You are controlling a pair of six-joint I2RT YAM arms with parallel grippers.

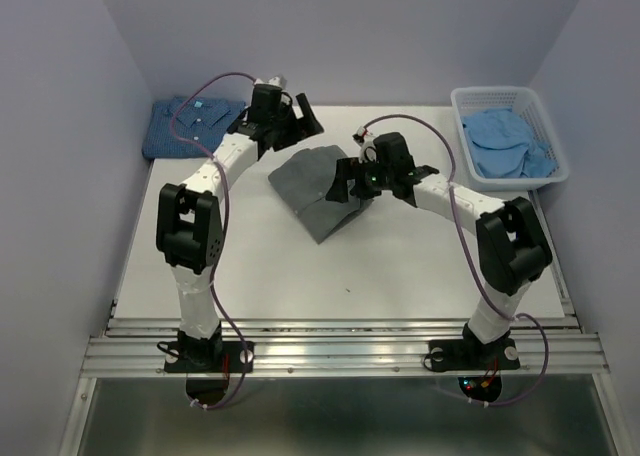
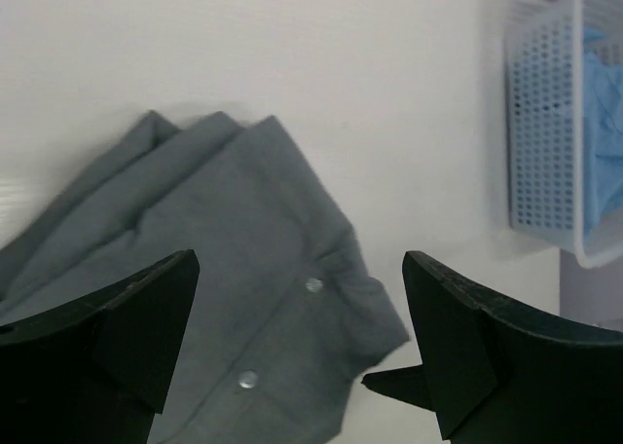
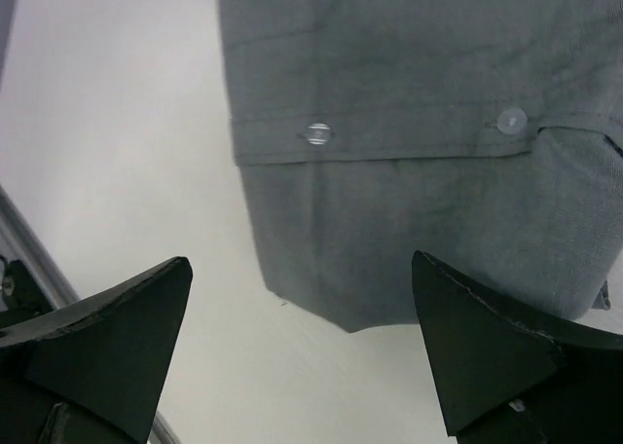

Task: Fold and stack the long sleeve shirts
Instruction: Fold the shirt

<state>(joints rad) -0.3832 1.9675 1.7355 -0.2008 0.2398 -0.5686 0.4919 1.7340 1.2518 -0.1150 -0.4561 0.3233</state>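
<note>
A folded plain grey shirt (image 1: 312,188) lies mid-table, its button placket facing up. Above its far edge my left gripper (image 1: 291,126) hovers open, and in the left wrist view the grey shirt (image 2: 224,230) sits below the empty left gripper (image 2: 300,269). Over the grey shirt's right side my right gripper (image 1: 356,186) is open too. The right wrist view shows the right gripper (image 3: 301,264) empty above the grey shirt's (image 3: 409,74) folded corner. A dark blue dotted shirt (image 1: 190,126) lies folded at the back left. A pale blue shirt (image 1: 505,141) is crumpled in the basket.
The white lattice basket (image 1: 546,126) stands at the back right by the wall, and its wall of the basket (image 2: 540,123) also shows in the left wrist view. Pale purple walls enclose three sides. A metal rail (image 1: 340,346) runs along the near edge.
</note>
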